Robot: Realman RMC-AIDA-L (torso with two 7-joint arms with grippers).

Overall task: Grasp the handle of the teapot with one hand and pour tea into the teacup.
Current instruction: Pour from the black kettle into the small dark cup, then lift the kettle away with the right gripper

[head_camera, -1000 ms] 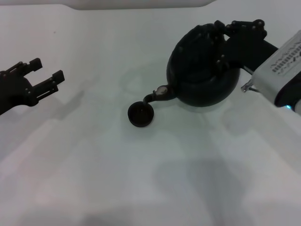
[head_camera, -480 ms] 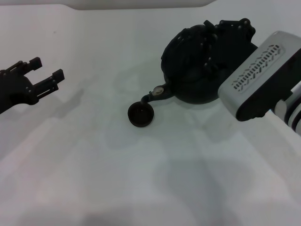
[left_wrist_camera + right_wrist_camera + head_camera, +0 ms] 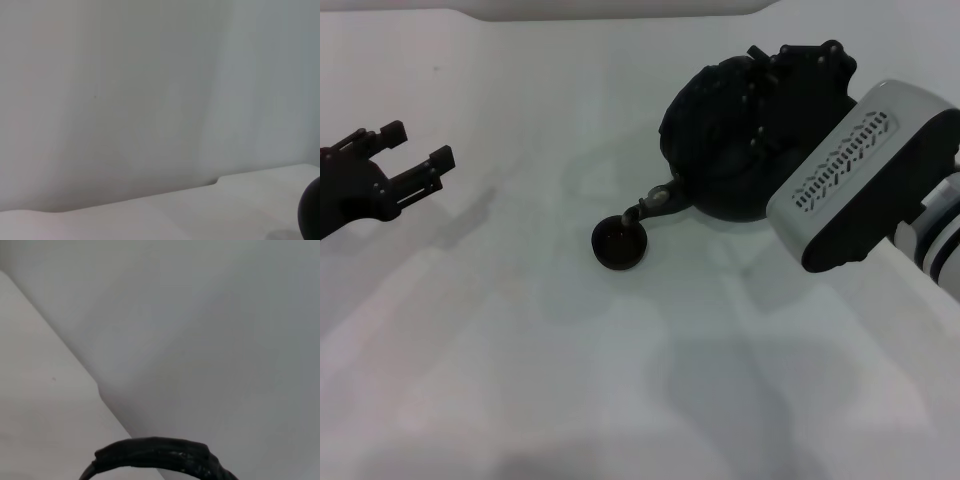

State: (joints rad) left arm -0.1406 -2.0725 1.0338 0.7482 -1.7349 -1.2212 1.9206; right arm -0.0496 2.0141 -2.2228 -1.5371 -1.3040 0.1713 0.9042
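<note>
Teapot (image 3: pixel 715 150), large, squat, matte black, sits tilted toward the left at right-centre of the white table (image 3: pixel 620 380), its short curved spout (image 3: pixel 655 202) hanging just over the tiny round dark teacup (image 3: pixel 619 243) with reddish-brown inside. We note our right gripper (image 3: pixel 790 70) clamped on the thick black wrapped handle (image 3: pixel 160 455) at the pot's top. Our left gripper (image 3: pixel 405 160) hovers at the far left, well apart from pot and cup, fingers spread and holding nothing.

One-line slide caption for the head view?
Right gripper tips round black teapot, spout over tiny dark teacup; left gripper idle.
</note>
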